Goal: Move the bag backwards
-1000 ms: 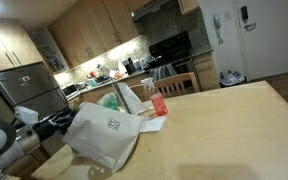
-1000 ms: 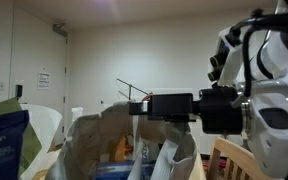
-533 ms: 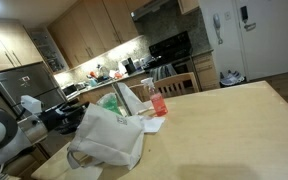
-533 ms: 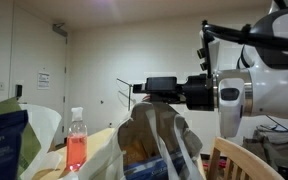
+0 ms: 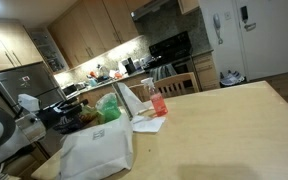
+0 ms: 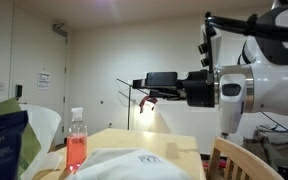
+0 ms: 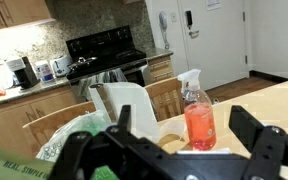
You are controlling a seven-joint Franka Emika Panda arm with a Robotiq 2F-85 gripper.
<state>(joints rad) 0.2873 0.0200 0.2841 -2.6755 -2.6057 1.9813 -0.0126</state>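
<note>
Bag (image 6: 134, 165), slumped flat, apart below the wide-spread, empty pincer (image 6: 148, 100)

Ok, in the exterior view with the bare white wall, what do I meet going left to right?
Blue-and-green packet → bottle of red liquid → pincer → white arm housing. The bag spans the middle low down, so it is left out.

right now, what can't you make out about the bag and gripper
- Bag: lower part cut off by the bottom edge in an exterior view; absent from the wrist view.
- Its logo: too blurred to read.
- Gripper: small and blurred in an exterior view; the wrist view shows it open.
- Bottle label: too small.
</note>
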